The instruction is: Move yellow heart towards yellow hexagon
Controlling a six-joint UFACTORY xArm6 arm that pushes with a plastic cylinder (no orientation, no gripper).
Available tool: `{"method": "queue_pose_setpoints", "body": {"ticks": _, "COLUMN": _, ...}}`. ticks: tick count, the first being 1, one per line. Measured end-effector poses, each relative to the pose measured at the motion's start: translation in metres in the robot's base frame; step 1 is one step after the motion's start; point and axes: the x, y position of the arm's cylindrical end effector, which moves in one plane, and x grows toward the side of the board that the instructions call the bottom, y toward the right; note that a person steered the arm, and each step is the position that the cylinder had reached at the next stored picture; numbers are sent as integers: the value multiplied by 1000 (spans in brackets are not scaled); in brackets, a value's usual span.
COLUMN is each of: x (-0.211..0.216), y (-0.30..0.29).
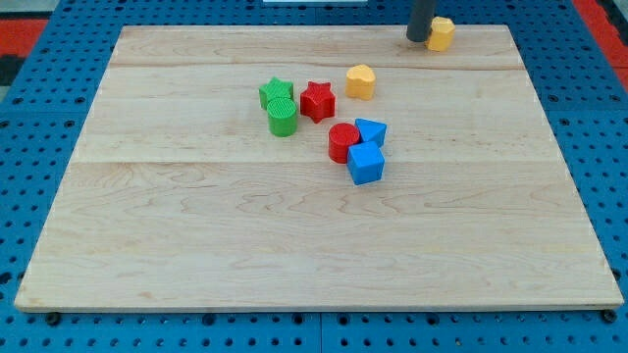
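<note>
The yellow heart (360, 81) lies on the wooden board (294, 245) in the upper middle of the view. The yellow hexagon (442, 33) sits at the board's top edge, up and to the right of the heart. My tip (419, 39) is at the top edge, right beside the hexagon's left side and seemingly touching it. The tip is well above and to the right of the heart, with a clear gap between them.
A green star (276, 93), a green cylinder (283, 118) and a red star (317, 101) cluster left of the heart. A red cylinder (343, 142), a blue triangle (372, 130) and a blue cube (366, 164) cluster below it.
</note>
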Motion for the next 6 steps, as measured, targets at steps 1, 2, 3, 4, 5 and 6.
{"method": "queue_pose_setpoints", "body": {"ticks": 1, "x": 15, "y": -8}}
{"method": "queue_pose_setpoints", "body": {"ticks": 2, "x": 72, "y": -4}}
{"method": "queue_pose_setpoints", "body": {"ticks": 3, "x": 122, "y": -8}}
{"method": "queue_pose_setpoints", "body": {"ticks": 4, "x": 133, "y": -78}}
{"method": "queue_pose_setpoints", "body": {"ticks": 5, "x": 125, "y": -136}}
{"method": "queue_pose_setpoints", "body": {"ticks": 6, "x": 109, "y": -119}}
